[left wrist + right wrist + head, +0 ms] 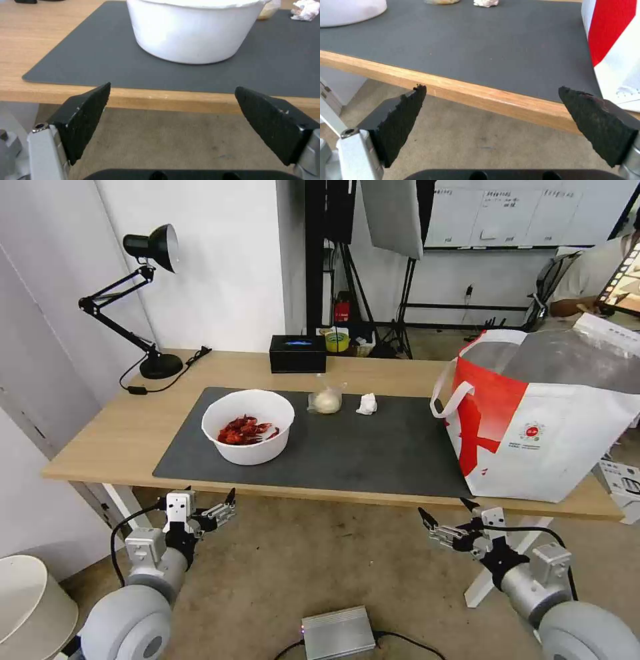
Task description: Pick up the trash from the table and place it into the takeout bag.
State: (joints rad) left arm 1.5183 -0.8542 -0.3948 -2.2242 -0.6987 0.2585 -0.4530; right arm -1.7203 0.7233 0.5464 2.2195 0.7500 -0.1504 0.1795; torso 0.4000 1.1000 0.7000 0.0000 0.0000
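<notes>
From the head, the bowl (248,426) of shells sat on the desk (100,440) mat, the takeout bag (540,427) well right of it. Left tool (171,100) hung spread just short of the bowl, presumably lining up. Right tool (491,98) waited spread, nearer the bag.

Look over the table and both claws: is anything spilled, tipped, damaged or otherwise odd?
Nothing is spilled or tipped. The bowl of crayfish shells, the small clear bag and the crumpled tissue sit on the dark grey mat, and the takeout bag stands upright. One oddity: a pad on the right claw looks ragged-edged.
</notes>
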